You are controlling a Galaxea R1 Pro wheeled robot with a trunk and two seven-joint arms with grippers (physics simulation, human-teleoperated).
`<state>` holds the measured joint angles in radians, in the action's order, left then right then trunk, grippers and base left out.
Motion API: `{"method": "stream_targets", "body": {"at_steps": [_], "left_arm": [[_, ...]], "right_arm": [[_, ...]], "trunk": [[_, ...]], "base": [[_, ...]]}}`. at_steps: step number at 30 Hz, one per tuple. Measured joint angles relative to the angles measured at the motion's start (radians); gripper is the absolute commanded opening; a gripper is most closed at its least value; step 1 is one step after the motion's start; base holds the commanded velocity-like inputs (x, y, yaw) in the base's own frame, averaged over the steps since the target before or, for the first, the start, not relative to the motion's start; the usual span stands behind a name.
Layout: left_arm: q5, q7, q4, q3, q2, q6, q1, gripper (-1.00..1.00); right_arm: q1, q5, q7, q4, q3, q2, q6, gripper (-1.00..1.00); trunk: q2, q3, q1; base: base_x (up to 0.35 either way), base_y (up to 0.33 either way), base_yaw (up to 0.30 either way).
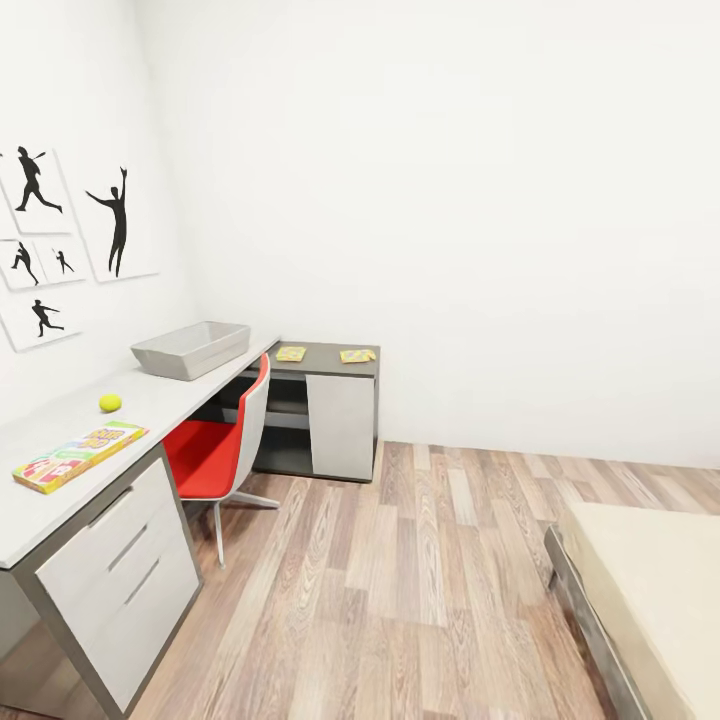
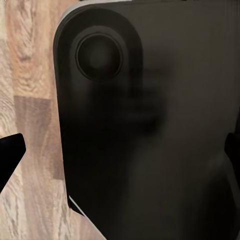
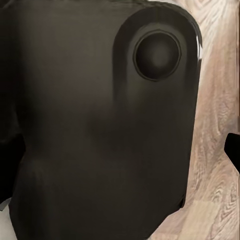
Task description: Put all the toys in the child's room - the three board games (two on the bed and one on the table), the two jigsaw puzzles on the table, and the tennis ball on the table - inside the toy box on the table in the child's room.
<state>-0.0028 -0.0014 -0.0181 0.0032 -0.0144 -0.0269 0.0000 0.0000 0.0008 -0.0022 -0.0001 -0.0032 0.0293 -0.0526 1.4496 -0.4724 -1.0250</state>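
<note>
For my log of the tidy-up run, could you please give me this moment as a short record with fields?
toy box: on the white desk top, by the wall, no toy visible inside
tennis ball: on the desk, apart from the box
board game: long one, flat on the desk near the drawers
jigsaw puzzles: both on the dark corner section
bed: only a corner visible, bare

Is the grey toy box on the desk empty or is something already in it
Cannot tell fully. The toy box sits upright and lidless on the table, nothing pokes above its rim, but the head view hides its floor. The tennis ball lies outside it.
</note>
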Motion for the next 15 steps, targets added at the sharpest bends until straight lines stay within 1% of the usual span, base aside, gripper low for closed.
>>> {"method": "stream_targets", "body": {"at_steps": [4, 9, 15], "left_arm": [[0.0, 0.0, -0.005, -0.001, 0.003, -0.002, 0.0, 1.0], [0.0, 0.0, -0.047, 0.001, 0.01, -0.014, 0.0, 1.0], [0.0, 0.0, -0.061, 0.001, 0.011, -0.019, 0.0, 1.0]], "right_arm": [[0.0, 0.003, 0.0, 0.0, 0.001, -0.013, -0.053, 1.0], [0.0, 0.002, -0.001, 0.0, 0.002, -0.016, -0.094, 1.0], [0.0, 0.001, 0.0, 0.0, 0.001, -0.015, -0.108, 1.0]], "trunk": [[0.0, 0.0, 0.0], [0.0, 0.0, 0.0], [-0.042, 0.019, 0.023]], "base": [[0.0, 0.0, 0.0], [0.0, 0.0, 0.0], [0.0, 0.0, 0.0]]}}
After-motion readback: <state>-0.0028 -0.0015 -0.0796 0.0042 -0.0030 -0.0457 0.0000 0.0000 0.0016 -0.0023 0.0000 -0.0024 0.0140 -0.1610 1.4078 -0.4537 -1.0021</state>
